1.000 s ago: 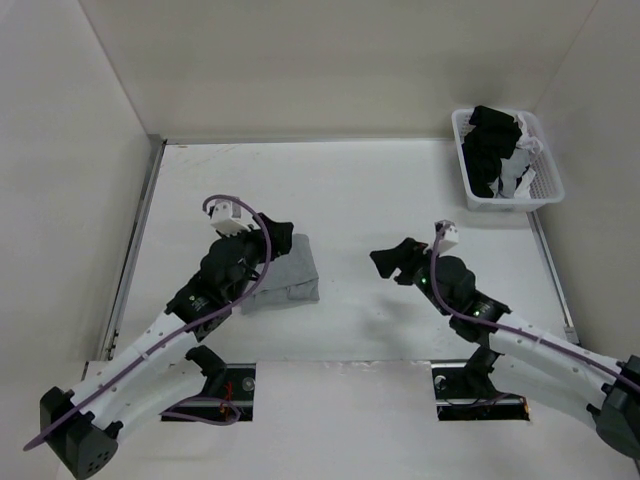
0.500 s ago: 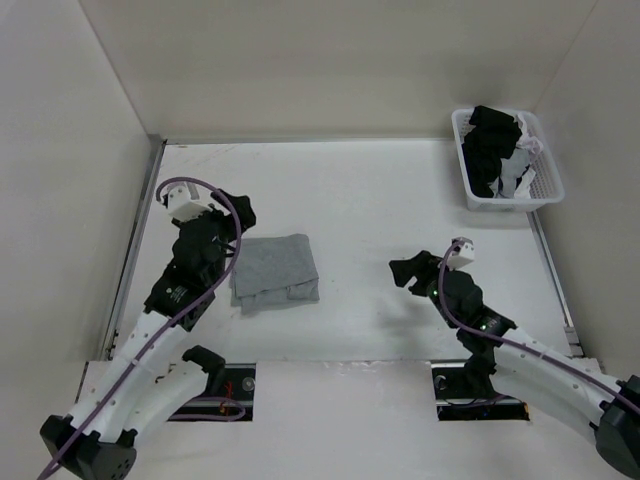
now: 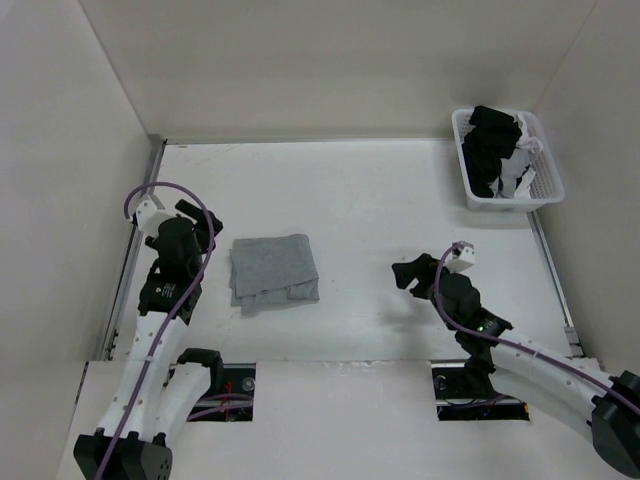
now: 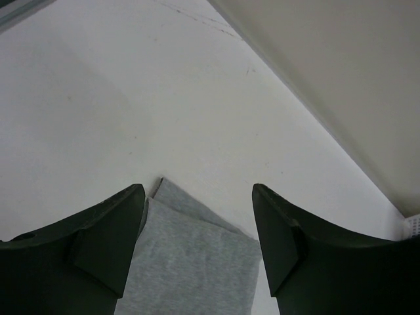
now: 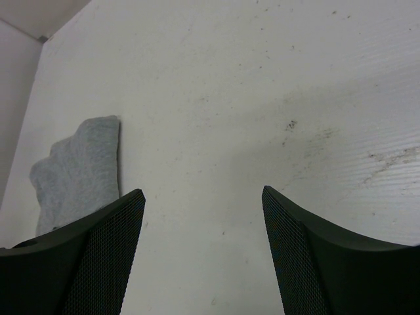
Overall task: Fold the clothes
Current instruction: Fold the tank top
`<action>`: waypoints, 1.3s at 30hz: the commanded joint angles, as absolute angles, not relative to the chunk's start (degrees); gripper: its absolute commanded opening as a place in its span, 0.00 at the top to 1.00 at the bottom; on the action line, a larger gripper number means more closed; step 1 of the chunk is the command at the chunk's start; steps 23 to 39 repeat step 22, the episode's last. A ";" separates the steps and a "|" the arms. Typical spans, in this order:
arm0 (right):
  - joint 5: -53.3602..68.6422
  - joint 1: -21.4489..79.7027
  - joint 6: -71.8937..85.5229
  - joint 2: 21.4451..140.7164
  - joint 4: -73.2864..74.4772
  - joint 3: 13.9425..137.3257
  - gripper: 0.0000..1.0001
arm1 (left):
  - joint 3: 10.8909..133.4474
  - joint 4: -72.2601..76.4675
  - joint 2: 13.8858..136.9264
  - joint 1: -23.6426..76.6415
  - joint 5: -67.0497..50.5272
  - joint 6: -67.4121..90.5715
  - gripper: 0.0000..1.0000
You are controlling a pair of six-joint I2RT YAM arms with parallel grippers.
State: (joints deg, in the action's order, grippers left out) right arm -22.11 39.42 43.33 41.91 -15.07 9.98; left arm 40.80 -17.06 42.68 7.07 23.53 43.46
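Note:
The clothes, a heather-grey knit top (image 3: 273, 270), lie folded into a small rectangle on the white table, left of centre. My left gripper (image 3: 206, 226) hovers just left of the fold, open and holding nothing. In the left wrist view the layered grey corner (image 4: 197, 259) shows between and below its spread fingers (image 4: 108, 236). My right gripper (image 3: 405, 273) is open over bare table, well to the right of the clothes. In the right wrist view the grey fold (image 5: 79, 167) lies far left and nothing sits between the gripper's (image 5: 202, 193) fingers.
A white basket (image 3: 505, 204) holding black garments and white cloth pieces stands at the back right corner. Walls close the table at the back and on both sides. A metal rail (image 3: 135, 240) runs along the left edge beside my left arm.
My left gripper has drawn back to the left off the folded grey top, which now lies fully uncovered. My right gripper has pulled back a little toward the lower right.

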 commanded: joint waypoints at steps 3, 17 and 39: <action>-22.76 38.63 43.59 43.06 -18.81 9.67 0.24 | 39.55 -16.96 42.54 3.57 21.27 44.91 0.36; -22.41 38.63 43.68 43.15 -18.90 9.58 0.24 | 34.46 -14.95 43.33 -2.59 21.01 49.48 0.38; -22.41 38.63 43.68 42.98 -18.81 9.49 0.24 | 34.11 -15.73 45.18 -1.54 21.88 47.46 0.39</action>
